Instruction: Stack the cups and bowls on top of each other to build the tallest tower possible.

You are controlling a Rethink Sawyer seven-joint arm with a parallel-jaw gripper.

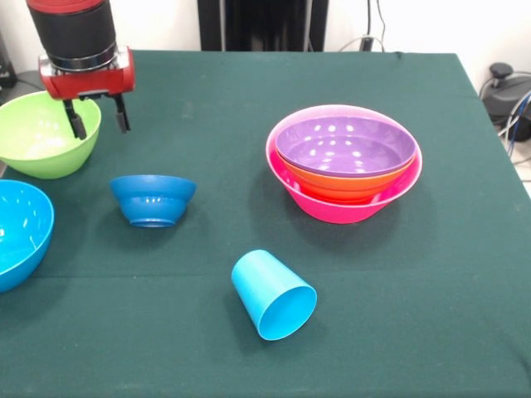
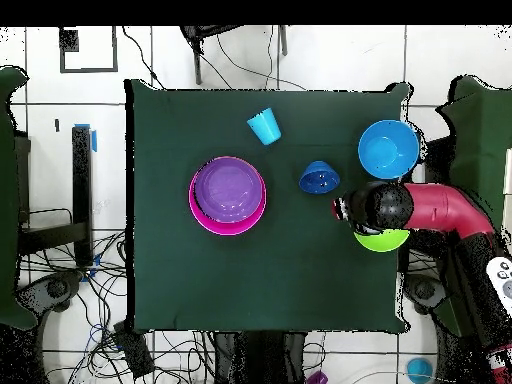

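Observation:
The tower (image 1: 344, 157) stands right of centre: a wide pink bowl (image 1: 348, 207) holds an orange bowl (image 1: 348, 184), and a purple bowl (image 1: 344, 145) is nested on top. From above it shows as the tower (image 2: 228, 195). A sky blue cup (image 1: 272, 294) lies on its side near the front, mouth towards the camera. A small dark blue bowl (image 1: 153, 199) lies tipped on its side left of centre. My gripper (image 1: 100, 128) hangs open and empty over the right rim of the lime green bowl (image 1: 41, 137). A sky blue bowl (image 1: 17, 232) is cut off by the left edge.
In the overhead view the red arm (image 2: 440, 210) covers much of the lime green bowl (image 2: 382, 240). The cup (image 2: 264, 126), the dark blue bowl (image 2: 319, 178) and the sky blue bowl (image 2: 388, 149) lie along one side of the green cloth (image 2: 200, 290).

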